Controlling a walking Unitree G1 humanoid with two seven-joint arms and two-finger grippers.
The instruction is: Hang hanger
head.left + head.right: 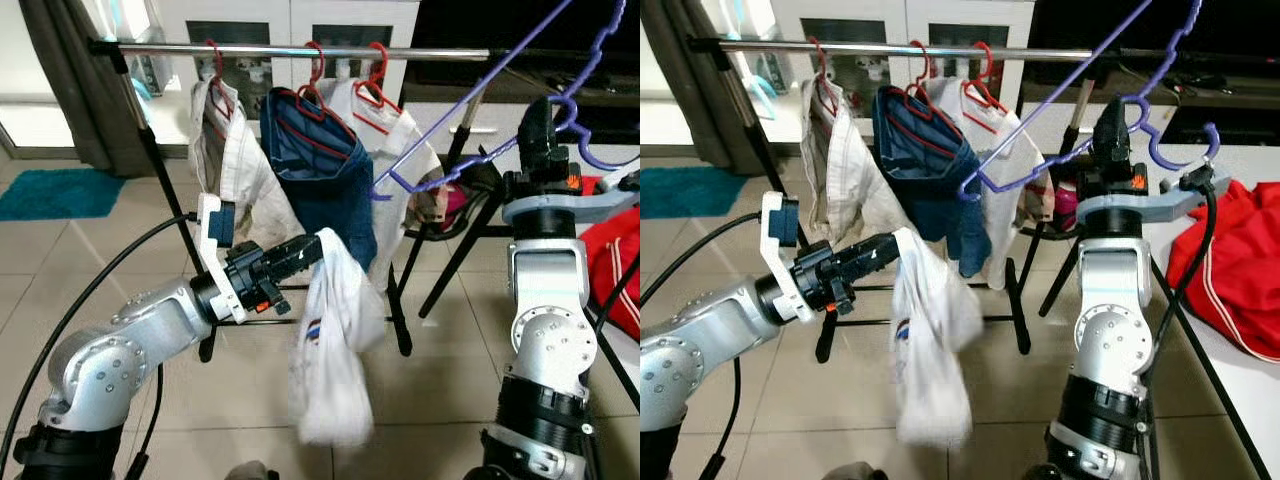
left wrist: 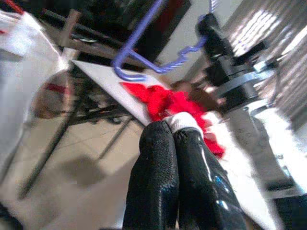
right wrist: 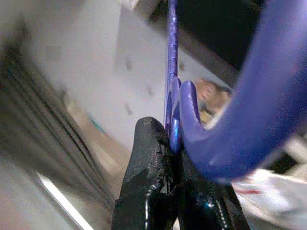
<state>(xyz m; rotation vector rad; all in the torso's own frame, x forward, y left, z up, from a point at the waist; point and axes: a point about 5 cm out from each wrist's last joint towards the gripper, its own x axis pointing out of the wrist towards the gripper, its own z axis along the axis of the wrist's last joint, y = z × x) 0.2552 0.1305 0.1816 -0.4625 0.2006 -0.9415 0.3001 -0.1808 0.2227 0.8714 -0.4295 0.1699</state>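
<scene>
My right gripper (image 1: pixel 543 112) is raised at the right and shut on a purple plastic hanger (image 1: pixel 470 95), which tilts up toward the upper right, its lower end near the hanging clothes. In the right wrist view the fingers (image 3: pixel 148 163) clamp the purple hanger (image 3: pixel 171 86). My left gripper (image 1: pixel 322 245) reaches forward at mid-height, shut on a white garment (image 1: pixel 335 340) that hangs down from it. The left wrist view has the two black fingers (image 2: pixel 158 177) pressed together with white cloth (image 2: pixel 181 120) at their tips. Behind runs a metal clothes rail (image 1: pixel 300 48).
On the rail hang three red hangers with a white shirt (image 1: pixel 235 160), blue shorts (image 1: pixel 325 165) and a white top (image 1: pixel 390 135). A red garment (image 1: pixel 615 265) lies on a white table (image 1: pixel 1250 385) at the right. The rack's black legs (image 1: pixel 400 310) stand on the tiled floor.
</scene>
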